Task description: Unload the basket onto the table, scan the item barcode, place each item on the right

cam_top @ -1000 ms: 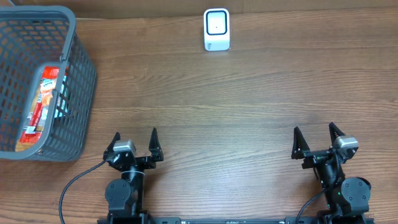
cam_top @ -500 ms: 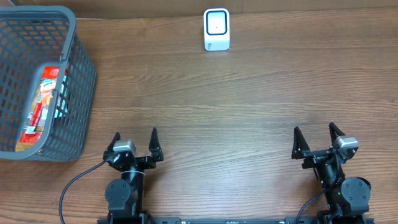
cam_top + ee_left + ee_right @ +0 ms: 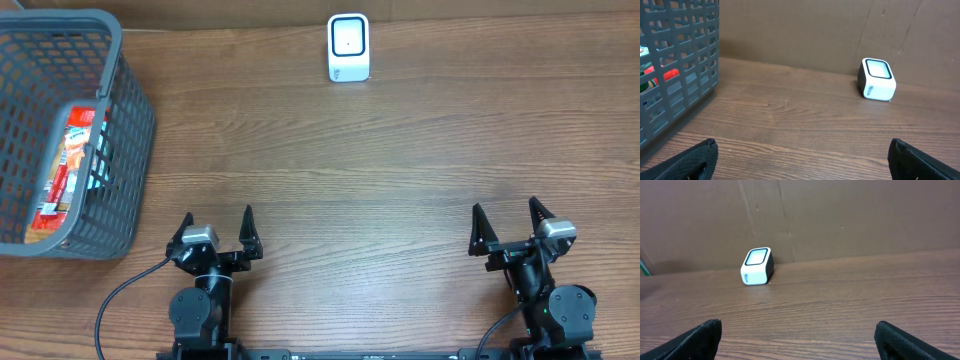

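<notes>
An orange and red snack packet point(image 3: 66, 173) lies inside the grey basket point(image 3: 128, 150) at the far left; its barcode does not show. The white barcode scanner point(image 3: 348, 47) stands at the table's far edge, also in the left wrist view as the scanner point(image 3: 877, 79) and in the right wrist view as the scanner point(image 3: 757, 266). My left gripper point(image 3: 216, 231) rests open near the front edge, right of the basket, with only bare wood between its fingers point(image 3: 692, 159). Open and empty too, my right gripper point(image 3: 507, 222) sits at the front right.
The basket's mesh wall point(image 3: 677, 65) fills the left side of the left wrist view, with red packaging behind it. A brown cardboard wall point(image 3: 840, 215) backs the table behind the scanner. Wooden tabletop point(image 3: 350, 170) spans between the arms and the scanner.
</notes>
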{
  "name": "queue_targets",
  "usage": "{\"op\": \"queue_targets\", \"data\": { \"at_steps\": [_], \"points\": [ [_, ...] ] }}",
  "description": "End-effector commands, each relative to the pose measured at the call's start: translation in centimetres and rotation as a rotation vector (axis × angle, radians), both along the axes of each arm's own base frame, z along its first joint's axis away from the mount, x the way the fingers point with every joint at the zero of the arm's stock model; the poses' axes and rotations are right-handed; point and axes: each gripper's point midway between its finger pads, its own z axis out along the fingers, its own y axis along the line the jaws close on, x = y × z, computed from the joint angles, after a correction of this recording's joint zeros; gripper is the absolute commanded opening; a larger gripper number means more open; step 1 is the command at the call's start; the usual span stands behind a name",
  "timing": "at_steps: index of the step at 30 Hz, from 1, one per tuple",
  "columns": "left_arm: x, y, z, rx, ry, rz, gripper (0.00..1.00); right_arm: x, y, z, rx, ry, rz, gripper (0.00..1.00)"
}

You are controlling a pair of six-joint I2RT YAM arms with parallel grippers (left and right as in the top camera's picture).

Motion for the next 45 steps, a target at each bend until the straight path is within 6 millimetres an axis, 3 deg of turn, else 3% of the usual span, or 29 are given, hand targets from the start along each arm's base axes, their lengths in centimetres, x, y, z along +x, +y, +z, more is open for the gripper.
{"op": "queue_targets", "data": {
  "at_steps": [1, 11, 21, 27, 34, 42, 45],
  "points": [
    [0.0, -0.3, 0.1, 0.018, -0.006, -0.018, 1.00, 0.1, -0.3, -0.4, -0.003, 0.006, -0.013, 1.00],
    [0.0, -0.7, 0.2, 0.010, -0.010, -0.036, 1.00, 0.1, -0.3, -0.4, -0.003, 0.006, -0.013, 1.00],
    [-1.1, -1.4, 3.6, 0.006, -0.006, -0.077, 1.00, 0.1, -0.3, -0.4, -0.003, 0.006, -0.013, 1.00],
    [-2.6, -1.5, 6.8, -0.021, -0.016, -0.076, 1.00, 0.1, -0.3, -0.4, -0.003, 0.006, -0.013, 1.00],
    [-3.4, -3.2, 11.3, -0.042, 0.043, -0.173, 1.00, 0.1, -0.3, -0.4, -0.003, 0.006, -0.013, 1.00],
    [-1.6, -6.3, 15.7, -0.096, 0.349, -0.362, 1.00, 0.1, -0.3, -0.4, -0.003, 0.006, -0.013, 1.00],
    [-1.3, -6.7, 17.2, -0.071, 0.471, -0.398, 1.00, 0.1, -0.3, -0.4, -0.003, 0.006, -0.013, 1.00]
  ]
}}
